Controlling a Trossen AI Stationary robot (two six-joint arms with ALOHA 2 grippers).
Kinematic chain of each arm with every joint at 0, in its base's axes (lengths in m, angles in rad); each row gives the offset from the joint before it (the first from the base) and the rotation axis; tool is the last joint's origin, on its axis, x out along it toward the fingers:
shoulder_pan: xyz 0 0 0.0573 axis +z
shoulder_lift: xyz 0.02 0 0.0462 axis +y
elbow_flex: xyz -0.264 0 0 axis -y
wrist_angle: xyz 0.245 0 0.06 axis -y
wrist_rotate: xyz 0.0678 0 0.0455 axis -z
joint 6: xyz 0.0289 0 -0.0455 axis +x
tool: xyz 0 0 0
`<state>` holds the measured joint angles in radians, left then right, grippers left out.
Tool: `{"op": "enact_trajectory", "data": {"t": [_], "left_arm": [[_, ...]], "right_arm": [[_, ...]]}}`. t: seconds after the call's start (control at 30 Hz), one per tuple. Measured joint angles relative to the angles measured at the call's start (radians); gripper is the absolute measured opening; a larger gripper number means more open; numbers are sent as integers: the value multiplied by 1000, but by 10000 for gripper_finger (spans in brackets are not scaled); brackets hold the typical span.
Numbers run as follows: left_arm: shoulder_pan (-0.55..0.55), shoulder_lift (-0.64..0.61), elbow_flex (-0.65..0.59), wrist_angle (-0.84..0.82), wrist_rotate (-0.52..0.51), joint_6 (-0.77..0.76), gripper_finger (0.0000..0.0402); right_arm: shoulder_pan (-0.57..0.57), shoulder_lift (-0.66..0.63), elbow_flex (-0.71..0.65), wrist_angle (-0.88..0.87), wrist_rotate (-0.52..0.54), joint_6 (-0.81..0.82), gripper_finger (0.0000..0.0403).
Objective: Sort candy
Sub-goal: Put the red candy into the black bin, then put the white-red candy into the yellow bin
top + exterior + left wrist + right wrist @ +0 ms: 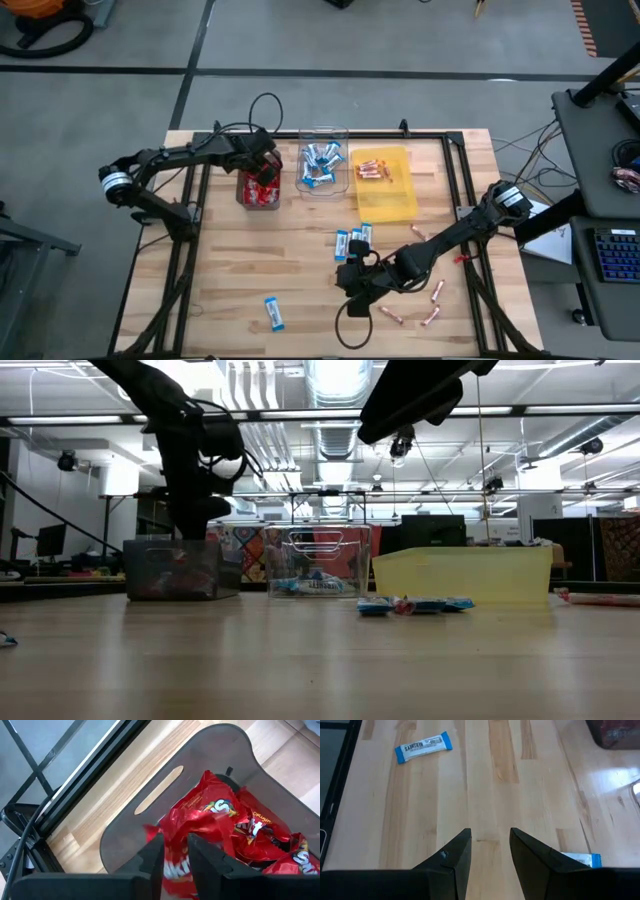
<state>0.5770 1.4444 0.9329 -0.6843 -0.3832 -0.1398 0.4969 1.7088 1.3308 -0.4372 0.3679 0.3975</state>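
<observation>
My left gripper (175, 857) reaches down into the dark tray (244, 196) at the back left, which holds red candy packets (260, 835). One red packet (200, 820) fills the narrow gap between its fingers. Blue-and-white bars lie in the clear tray (323, 166), and copper sticks in the yellow tray (392, 195). Loose blue bars (354, 240) and copper sticks (435, 294) lie flat on the table. My right gripper (490, 852) hovers open over bare wood at the middle front, with one blue bar (577, 860) just beside one finger. My left gripper has the red packet's crumpled near part (176, 870) between its two fingers, which slant down from the table's left side into the dark tray. The packet's far part spreads beyond the fingertips over the other packets. Whether it rests on them I cannot tell.
A single blue bar (273, 313) lies near the table's front left. A small red piece (462, 260) lies under the right arm. A black frame (470, 190) runs along the table's edges. Bare wood stretches across the middle and the front left.
</observation>
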Motion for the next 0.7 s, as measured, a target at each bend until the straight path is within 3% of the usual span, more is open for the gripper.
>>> {"op": "enact_trajectory", "data": {"t": [0.37, 0.6, 0.7], "left_arm": [[-62, -118, 0, -42, 0, -1, 102], [-262, -268, 0, -32, 0, -64, 100], [-384, -320, -10, 16, 0, -81, 100]], "right_arm": [[0, -29, 8, -53, -1, 66, 128], [0, -108, 7, -158, 3, 151, 127], [0, -140, 7, -187, 68, 178, 127]]}}
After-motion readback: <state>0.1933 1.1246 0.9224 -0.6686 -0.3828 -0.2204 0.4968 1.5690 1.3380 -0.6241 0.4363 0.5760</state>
